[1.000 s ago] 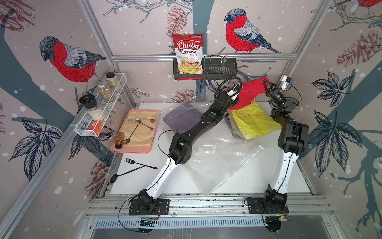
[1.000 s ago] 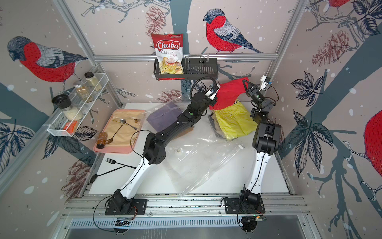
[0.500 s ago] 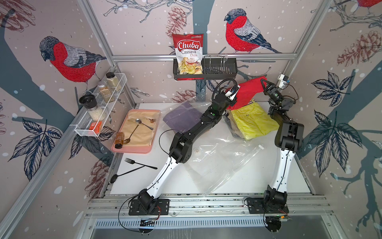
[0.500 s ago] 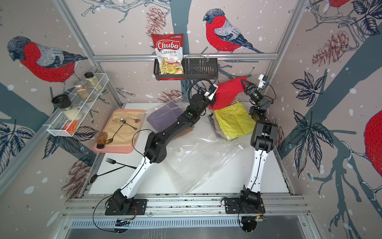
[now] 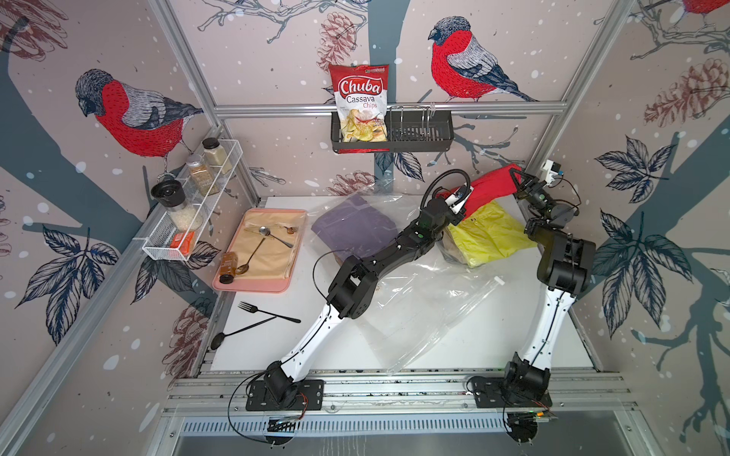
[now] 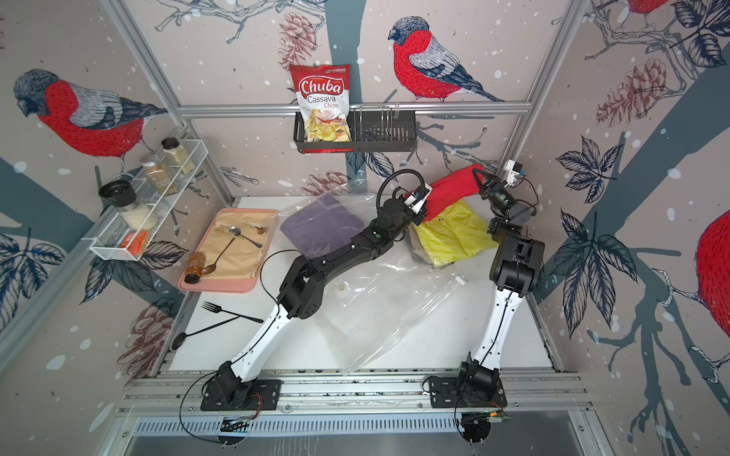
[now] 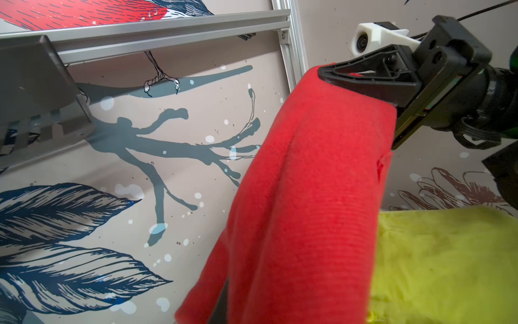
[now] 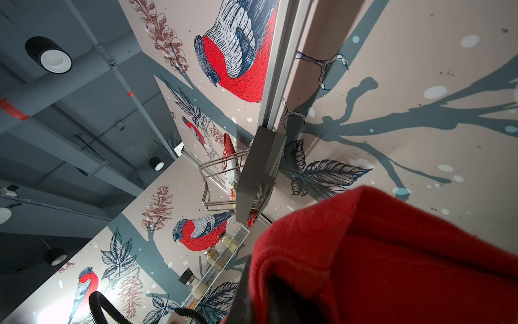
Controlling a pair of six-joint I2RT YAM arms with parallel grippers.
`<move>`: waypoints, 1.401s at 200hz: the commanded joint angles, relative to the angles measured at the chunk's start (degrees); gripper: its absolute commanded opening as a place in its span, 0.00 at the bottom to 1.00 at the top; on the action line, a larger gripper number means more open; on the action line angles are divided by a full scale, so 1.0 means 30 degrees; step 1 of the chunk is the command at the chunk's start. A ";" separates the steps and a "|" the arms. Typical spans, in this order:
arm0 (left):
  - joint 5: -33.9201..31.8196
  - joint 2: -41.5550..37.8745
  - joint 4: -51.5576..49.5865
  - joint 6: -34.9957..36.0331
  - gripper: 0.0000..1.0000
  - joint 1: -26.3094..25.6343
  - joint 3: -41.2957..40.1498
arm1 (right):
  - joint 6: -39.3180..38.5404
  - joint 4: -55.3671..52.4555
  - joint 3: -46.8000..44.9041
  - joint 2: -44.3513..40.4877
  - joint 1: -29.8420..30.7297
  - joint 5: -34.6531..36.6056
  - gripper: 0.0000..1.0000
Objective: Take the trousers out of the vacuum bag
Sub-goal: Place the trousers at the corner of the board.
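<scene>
The white table is sitting inside aluminium-framed walls papered with bullfinches, and the vacuum bag is lying crumpled across its middle. The red trousers are hanging in the air above the far right corner, stretched between both arms: the right gripper is pinching one end tight, and the left gripper is clamping the other. The yellow trousers are lying just beneath; the purple trousers are resting under the bag's far end, beside a pink tray.
</scene>
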 commanded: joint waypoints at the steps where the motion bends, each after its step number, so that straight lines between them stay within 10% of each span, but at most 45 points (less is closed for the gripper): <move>1: -0.0725 -0.2066 0.2129 -0.0885 0.00 -0.0244 -0.1303 | 0.1111 0.3408 -0.1156 -0.0644 -0.0661 0.1373 0.00; 89: -0.1278 -0.6185 0.3243 -0.2724 0.00 -0.1977 -0.8589 | -0.0961 0.0208 -0.6415 -0.3504 -0.1539 -0.0501 0.00; 224: 0.0636 -0.5438 0.1907 -0.5087 0.00 -0.2598 -0.8635 | -1.4341 -1.7942 -1.0533 -0.9221 -0.2598 0.1238 0.00; 280: 0.2233 -0.5165 0.1300 -0.6935 0.07 -0.2944 -0.9032 | -1.7037 -2.2675 -0.9317 -0.9686 -0.3370 0.2741 0.21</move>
